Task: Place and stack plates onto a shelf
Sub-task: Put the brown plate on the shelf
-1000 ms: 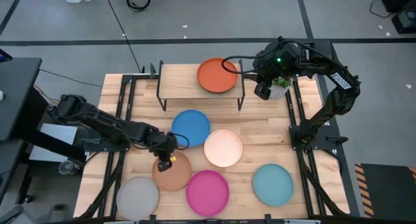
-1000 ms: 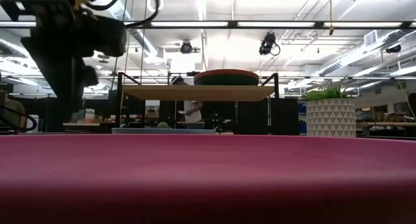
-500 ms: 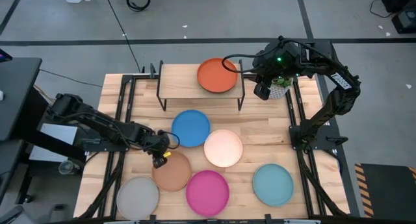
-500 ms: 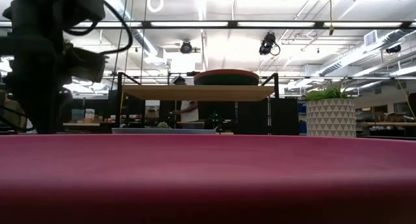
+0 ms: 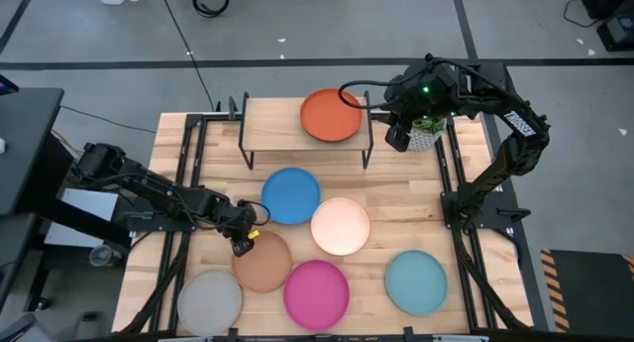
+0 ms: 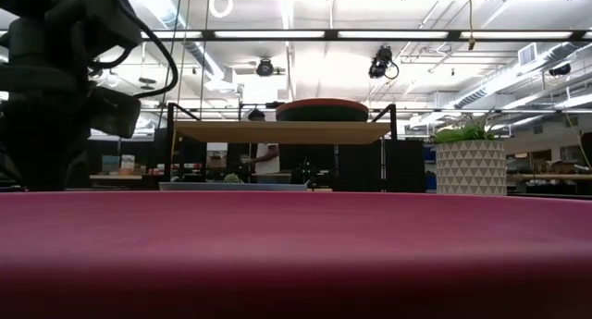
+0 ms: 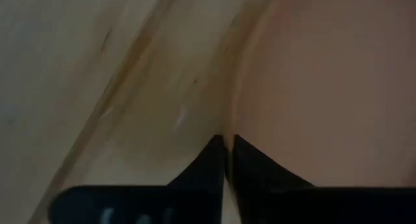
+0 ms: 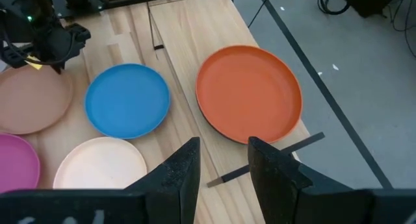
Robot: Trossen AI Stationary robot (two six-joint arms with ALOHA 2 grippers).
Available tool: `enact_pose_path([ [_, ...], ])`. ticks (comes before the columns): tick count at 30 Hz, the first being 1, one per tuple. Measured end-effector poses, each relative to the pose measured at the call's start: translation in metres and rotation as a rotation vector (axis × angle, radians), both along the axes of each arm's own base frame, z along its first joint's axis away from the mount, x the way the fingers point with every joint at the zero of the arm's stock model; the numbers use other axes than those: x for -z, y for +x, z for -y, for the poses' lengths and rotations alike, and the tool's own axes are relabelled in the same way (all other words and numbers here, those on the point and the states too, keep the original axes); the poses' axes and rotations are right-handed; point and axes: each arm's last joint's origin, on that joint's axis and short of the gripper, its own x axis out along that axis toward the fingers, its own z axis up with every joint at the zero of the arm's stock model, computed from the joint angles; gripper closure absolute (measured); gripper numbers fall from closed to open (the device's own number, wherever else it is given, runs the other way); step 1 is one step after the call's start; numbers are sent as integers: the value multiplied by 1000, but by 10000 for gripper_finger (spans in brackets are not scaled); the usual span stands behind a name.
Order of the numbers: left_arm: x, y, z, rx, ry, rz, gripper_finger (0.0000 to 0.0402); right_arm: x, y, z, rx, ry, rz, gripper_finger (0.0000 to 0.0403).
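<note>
left pincer [image 5: 242,245]: low, pinched together at tan plate [image 5: 264,264] rim | right pincer [image 8: 223,160]: parted, above shelf [image 5: 272,120]

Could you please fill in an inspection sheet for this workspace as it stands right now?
Surface: slatted wooden tabletop.
Job's things: orange plate on the shelf, at its right end; blue plate, cream plate, tan plate, magenta plate, light teal plate and grey plate on the tabletop.
Clutter: potted plant at the right of the shelf.
Grippers: left gripper shut, fingertips at the tan plate's edge; right gripper open, empty, beside the shelf's right end.
Cables: black cable across the floor behind the table.
Surroundings: grey floor; a person far behind the shelf.
</note>
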Motion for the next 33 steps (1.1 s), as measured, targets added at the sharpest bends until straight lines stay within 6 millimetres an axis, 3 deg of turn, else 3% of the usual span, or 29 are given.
enact_pose_path([
  [7, -21, -5, -6, -15, -63, 33, 386, 0, 0, 0, -6, -12, -6, 268],
  [13, -71, -19, -26, -11, -35, 104, 387, -3, 2, 3, -14, -37, 21, 268],
  [17, -110, -24, -46, -100, 3, 219, 387, -2, 3, 7, -8, -46, 28, 268],
  [25, -182, -16, -100, -461, 219, 431, 387, 12, 16, 12, -25, -45, -11, 268],
  [29, -204, -12, -139, -611, 319, 429, 387, 21, 24, 13, -58, -42, -31, 268],
  [33, -213, -3, -181, -628, 351, 339, 387, 24, 25, 13, -70, -51, -46, 268],
])
